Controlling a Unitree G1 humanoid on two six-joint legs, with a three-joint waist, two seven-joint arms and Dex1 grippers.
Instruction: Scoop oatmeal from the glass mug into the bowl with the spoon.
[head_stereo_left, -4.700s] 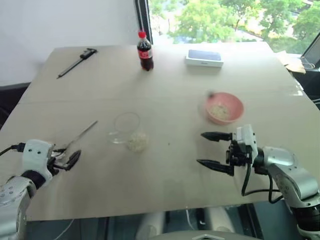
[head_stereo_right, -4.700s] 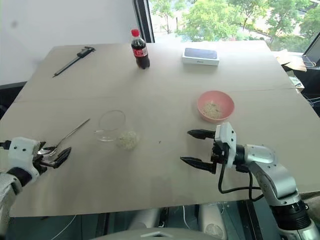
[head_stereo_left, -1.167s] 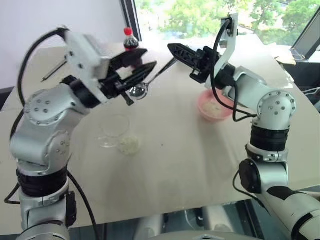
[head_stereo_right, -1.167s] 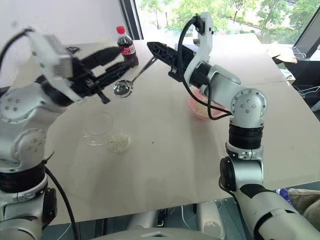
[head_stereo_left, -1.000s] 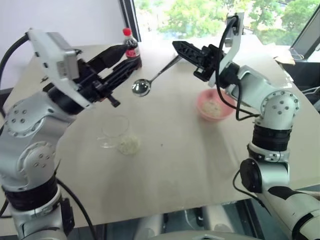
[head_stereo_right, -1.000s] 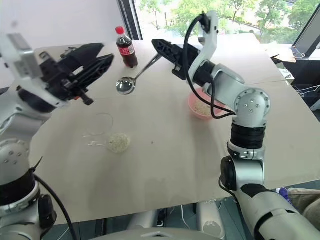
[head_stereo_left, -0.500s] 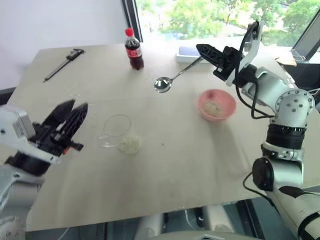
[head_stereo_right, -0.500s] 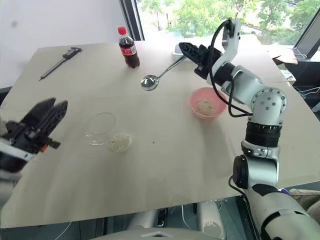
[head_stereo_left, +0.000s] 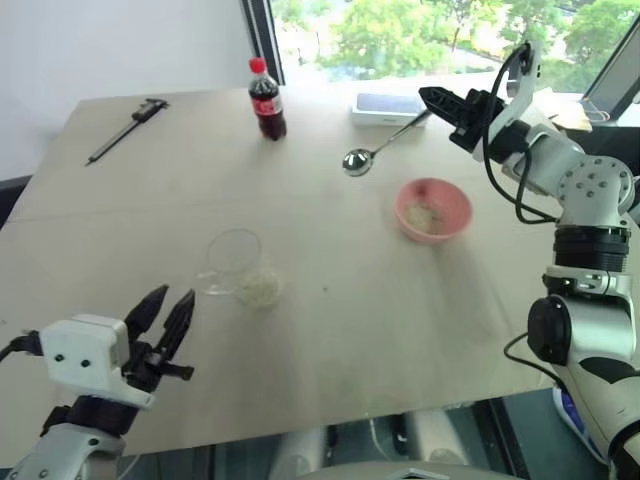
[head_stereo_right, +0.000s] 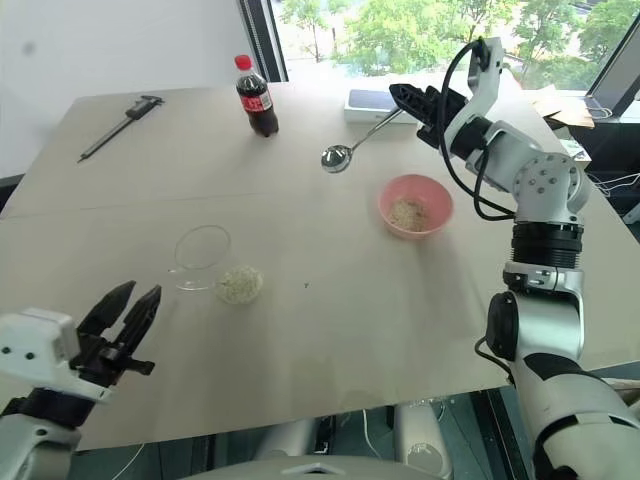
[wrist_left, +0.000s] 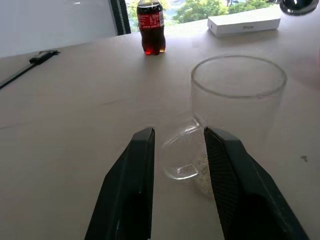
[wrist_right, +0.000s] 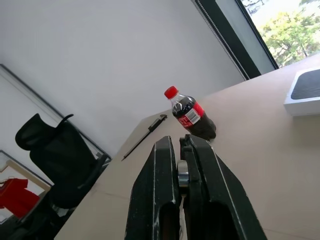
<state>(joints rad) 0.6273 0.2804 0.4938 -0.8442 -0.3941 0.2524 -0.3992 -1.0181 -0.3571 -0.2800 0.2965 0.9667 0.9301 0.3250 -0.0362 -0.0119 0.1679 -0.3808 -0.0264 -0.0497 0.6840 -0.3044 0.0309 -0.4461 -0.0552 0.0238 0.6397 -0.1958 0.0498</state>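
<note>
Wide tan table (head_stereo_left: 400, 330). At its far edge, a white box (head_stereo_left: 385, 103), a cola bottle (head_stereo_left: 266, 99) and a dark caliper (head_stereo_left: 125, 128). Right gripper (head_stereo_left: 433, 100) raised over the far side, jaws clamped on the handle of the spoon (head_stereo_left: 380, 143), whose bowl hangs above the table. Left gripper (head_stereo_left: 165, 308) low at the near edge, jaws parted, empty. Pink bowl (head_stereo_left: 432, 209) holds some flakes. Glass mug (head_stereo_left: 232, 260) upright; oatmeal (head_stereo_left: 259, 288) inside it, at the bottom.
</note>
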